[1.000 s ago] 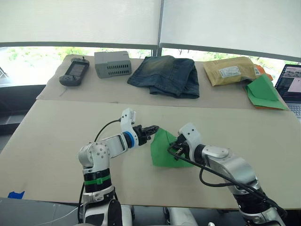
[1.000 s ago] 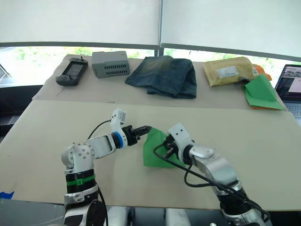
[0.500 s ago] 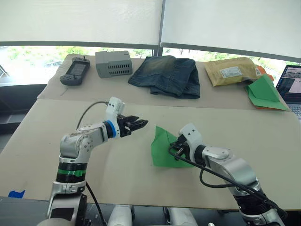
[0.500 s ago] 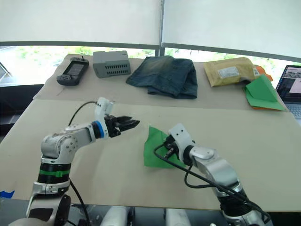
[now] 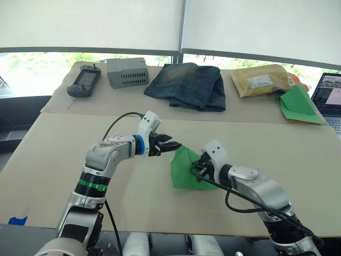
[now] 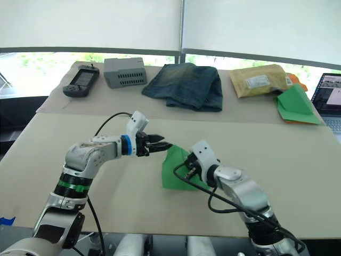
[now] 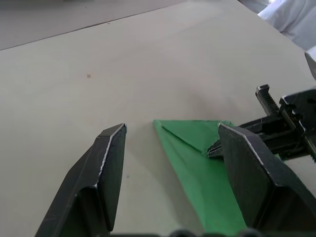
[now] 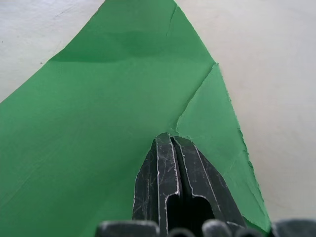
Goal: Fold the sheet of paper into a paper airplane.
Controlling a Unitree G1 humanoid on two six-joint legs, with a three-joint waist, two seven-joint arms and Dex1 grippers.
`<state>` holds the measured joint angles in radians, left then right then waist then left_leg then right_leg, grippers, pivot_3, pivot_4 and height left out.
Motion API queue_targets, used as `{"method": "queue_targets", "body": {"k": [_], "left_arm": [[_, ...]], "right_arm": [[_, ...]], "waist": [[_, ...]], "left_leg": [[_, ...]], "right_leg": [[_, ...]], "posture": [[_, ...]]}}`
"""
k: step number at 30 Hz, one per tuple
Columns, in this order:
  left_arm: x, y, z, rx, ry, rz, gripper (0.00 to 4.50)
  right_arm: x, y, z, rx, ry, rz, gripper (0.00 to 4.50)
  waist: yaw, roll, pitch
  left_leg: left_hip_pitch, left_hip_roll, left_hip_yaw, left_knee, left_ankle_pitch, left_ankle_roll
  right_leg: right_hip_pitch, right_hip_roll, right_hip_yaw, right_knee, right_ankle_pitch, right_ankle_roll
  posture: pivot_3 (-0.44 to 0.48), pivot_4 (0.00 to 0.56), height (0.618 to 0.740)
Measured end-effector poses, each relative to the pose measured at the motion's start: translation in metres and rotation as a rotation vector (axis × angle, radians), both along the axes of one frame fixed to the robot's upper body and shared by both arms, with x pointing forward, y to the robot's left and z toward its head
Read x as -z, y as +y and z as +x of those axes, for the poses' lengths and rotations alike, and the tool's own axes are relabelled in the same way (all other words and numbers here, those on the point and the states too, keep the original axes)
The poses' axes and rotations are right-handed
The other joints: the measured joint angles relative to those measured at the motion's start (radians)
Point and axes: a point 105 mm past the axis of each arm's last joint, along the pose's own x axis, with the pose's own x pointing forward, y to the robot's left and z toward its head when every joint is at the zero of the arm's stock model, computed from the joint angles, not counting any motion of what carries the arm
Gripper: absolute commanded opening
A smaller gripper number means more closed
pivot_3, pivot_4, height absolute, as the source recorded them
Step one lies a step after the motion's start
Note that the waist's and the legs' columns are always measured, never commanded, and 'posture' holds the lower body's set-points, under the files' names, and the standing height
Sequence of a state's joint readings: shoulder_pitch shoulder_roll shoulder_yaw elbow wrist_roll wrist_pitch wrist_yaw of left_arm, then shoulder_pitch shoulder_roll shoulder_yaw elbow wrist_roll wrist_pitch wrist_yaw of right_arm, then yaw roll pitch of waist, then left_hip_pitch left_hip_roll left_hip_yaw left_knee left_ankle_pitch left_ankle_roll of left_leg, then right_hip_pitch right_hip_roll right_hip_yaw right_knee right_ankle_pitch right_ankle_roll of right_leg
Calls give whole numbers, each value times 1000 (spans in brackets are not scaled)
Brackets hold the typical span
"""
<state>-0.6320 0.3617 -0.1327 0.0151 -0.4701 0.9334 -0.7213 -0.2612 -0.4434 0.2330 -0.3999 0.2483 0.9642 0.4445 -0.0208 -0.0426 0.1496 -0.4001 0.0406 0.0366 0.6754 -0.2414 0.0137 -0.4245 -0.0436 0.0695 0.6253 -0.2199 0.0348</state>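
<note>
On a beige table (image 5: 64, 160) by windows (image 5: 32, 69), green sheet of paper (image 5: 184, 170) lies.

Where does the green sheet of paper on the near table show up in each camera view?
Left eye view: sheet of paper, low centre, between the two claws.
Right eye view: low centre, beside the open left claw.
Left wrist view: pointed green wedge between that claw's fingers.
Right wrist view: spreads ahead of the shut right claw, which presses on it.
Shared landmark: the right claw on the paper's edge.
</note>
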Motion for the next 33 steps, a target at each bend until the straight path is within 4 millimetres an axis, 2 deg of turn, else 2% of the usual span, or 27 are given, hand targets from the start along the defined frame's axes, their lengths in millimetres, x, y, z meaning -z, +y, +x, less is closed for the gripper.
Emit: {"method": "queue_targets", "body": {"k": [3,8,10,18,25,33], "left_arm": [[6,-2,1,-23,22,16,2286],[14,-1,2,-71,87,28,531],[16,0,2,-83,111,28,47],[14,-7,-7,-44,97,55,47],[29,-20,-28,66,83,128,47],[36,-27,-29,79,76,147,47]], "right_arm": [[0,0,0,5,-2,-2,0],[0,-1,0,11,-3,-3,0],[0,-1,0,11,-4,-3,0],[0,0,0,10,-5,-3,0],[-1,0,1,9,-7,-3,0],[-2,0,1,9,-12,-2,0]], "waist": [[1,0,0],[2,0,0],[2,0,0],[2,0,0],[0,0,0],[2,0,0]], "left_leg": [[0,0,0,0,0,0],[0,0,0,0,0,0],[0,0,0,0,0,0],[0,0,0,0,0,0],[0,0,0,0,0,0],[0,0,0,0,0,0]], "right_leg": [[0,0,0,0,0,0],[0,0,0,0,0,0],[0,0,0,0,0,0],[0,0,0,0,0,0],[0,0,0,0,0,0],[0,0,0,0,0,0]], "posture": [[0,150,734],[0,150,734],[0,150,734],[0,150,734],[0,150,734],[0,150,734]]}}
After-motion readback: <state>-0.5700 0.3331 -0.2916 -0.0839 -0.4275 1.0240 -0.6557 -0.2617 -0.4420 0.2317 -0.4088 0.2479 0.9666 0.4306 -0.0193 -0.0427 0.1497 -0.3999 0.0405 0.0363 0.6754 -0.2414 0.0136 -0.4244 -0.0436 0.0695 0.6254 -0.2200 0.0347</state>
